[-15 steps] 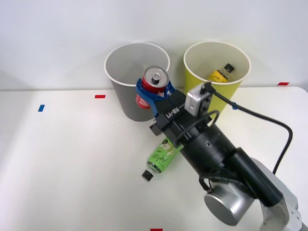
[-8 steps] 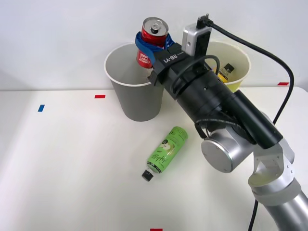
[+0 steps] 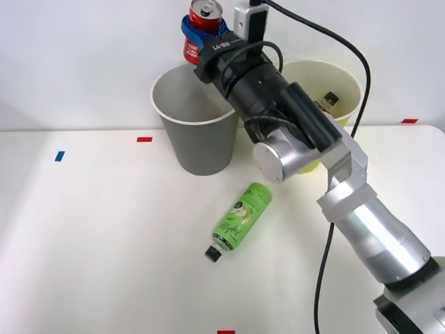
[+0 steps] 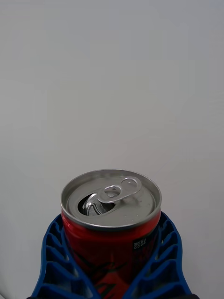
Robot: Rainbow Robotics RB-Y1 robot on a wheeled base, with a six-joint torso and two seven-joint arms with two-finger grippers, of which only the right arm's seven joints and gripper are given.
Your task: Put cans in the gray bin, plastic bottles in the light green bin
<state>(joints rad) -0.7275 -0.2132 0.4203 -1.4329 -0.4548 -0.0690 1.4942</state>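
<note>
One can sits clamped upright in the right gripper, high above the gray bin's far rim. Sorting's drop step is in hand; next, I judge, release from this height.

Right arm reaching from the lower right corner of the front view diagonally up to the top centre, silver elbow joint mid-frame, black forearm beyond it. Right gripper at the top edge, blue ribbed fingers clamped on either side of the red can, held upright
</note>
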